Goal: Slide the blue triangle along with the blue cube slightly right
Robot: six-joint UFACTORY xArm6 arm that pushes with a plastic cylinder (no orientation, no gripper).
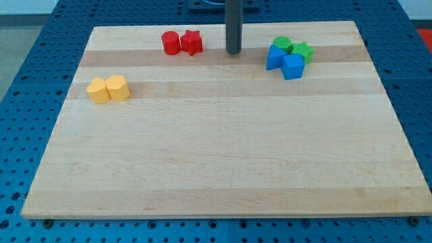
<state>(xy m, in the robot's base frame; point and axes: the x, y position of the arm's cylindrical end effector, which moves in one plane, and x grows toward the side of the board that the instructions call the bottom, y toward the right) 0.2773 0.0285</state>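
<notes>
Resting on the table, my tip sits just left of the blue triangle, which touches the blue cube; no jaws exist here.

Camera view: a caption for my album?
My tip stands left of the blue triangle and blue cube.

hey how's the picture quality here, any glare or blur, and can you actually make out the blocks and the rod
Camera view: even, soft light, faint shadows, no strong glare on the wooden board. Blocks look slightly soft at the edges yet readable: blue triangle, blue cube, green blocks, red pair, yellow pair. My tip is sharp, left of the blue blocks, apart.
</notes>
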